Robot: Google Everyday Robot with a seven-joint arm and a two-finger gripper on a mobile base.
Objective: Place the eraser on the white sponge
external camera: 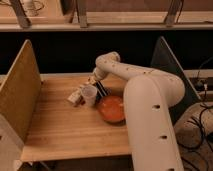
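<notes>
Arm: one white arm reaches from the near right across to the far middle of the tabletop [75, 130], its wrist bent down over a small cluster of things.
Pincer: the pincer [93, 80] sits low at the far middle of the tabletop, just above the cluster; whether it is open or closed cannot be told.
Eraser: a dark narrow block [102, 90] shows just right of the cup and below the wrist, at the far edge of the plate. It reads as the eraser. Whether it is held or resting on the wood cannot be told.
Cup: a small pale cup [89, 95] stands upright, just left of the dark block.
Sponge: a pale lump [75, 96] lies left of the cup, touching or nearly so; judged to be the white sponge, though its outline is unclear.
Plate: an orange plate [111, 109] lies near the cluster, on its right and nearer side.
Side panels: a tan board [20, 95] stands at the left, a dark panel [167, 57] at the right.
Handling, judged: the eraser looks light, stiff and sturdy, with some surface grip. Best taken across its narrow width at mid-length.
Risk, judged: the cup stands between eraser and sponge and could be knocked; a soft sponge may let the block tip on release.
</notes>
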